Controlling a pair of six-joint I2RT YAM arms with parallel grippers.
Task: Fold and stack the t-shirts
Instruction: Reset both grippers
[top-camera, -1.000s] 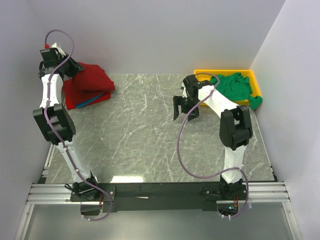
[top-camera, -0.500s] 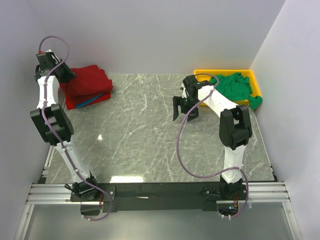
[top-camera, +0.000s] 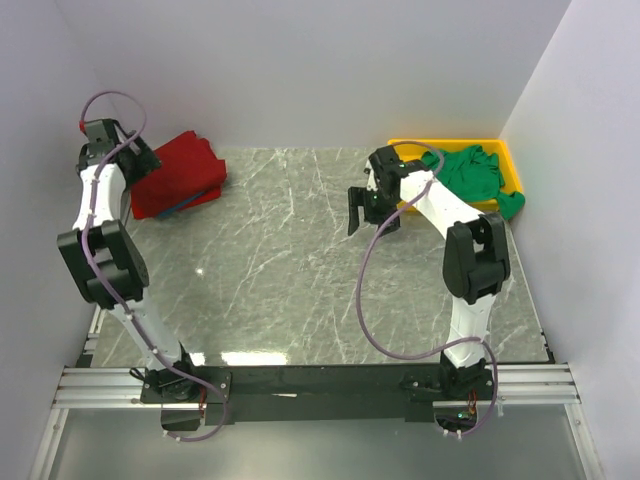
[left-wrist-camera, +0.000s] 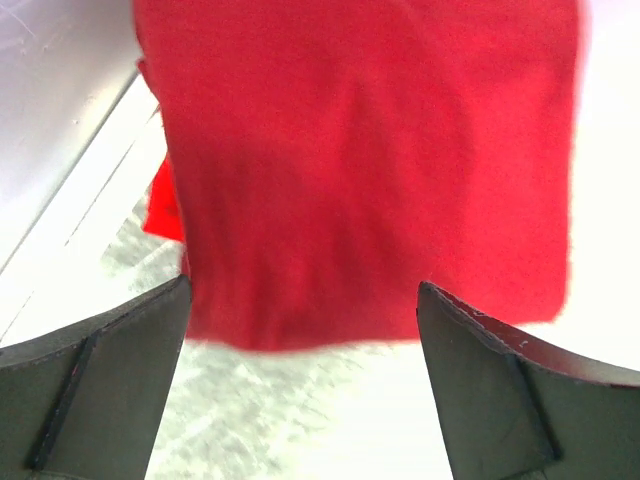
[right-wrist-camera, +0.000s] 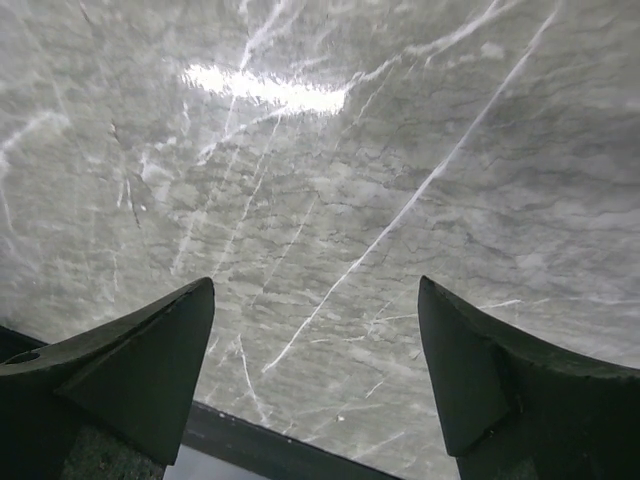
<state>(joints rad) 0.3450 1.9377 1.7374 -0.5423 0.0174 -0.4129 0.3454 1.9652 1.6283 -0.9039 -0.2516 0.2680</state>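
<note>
A stack of folded dark red t-shirts (top-camera: 182, 170) lies at the table's far left corner, with a thin blue edge (top-camera: 186, 203) showing between its layers. My left gripper (top-camera: 140, 162) sits at the stack's left edge, open. In the left wrist view the top red shirt (left-wrist-camera: 360, 160) lies flat ahead of the left gripper (left-wrist-camera: 303, 285), with nothing between the fingers. A crumpled green t-shirt (top-camera: 472, 172) spills over the yellow tray (top-camera: 408, 145) at the far right. Left of the tray, my right gripper (top-camera: 368, 212) hangs open over bare marble (right-wrist-camera: 330, 170).
White walls close in the table at the back, left and right. The stack sits close to the left wall (left-wrist-camera: 50, 90). A dark strip (right-wrist-camera: 270, 440) marks the table's near edge in the right wrist view. Purple cables loop off both arms.
My left gripper has opened, let go of the red shirt on the stack and drawn back a little. The right gripper has barely moved.
</note>
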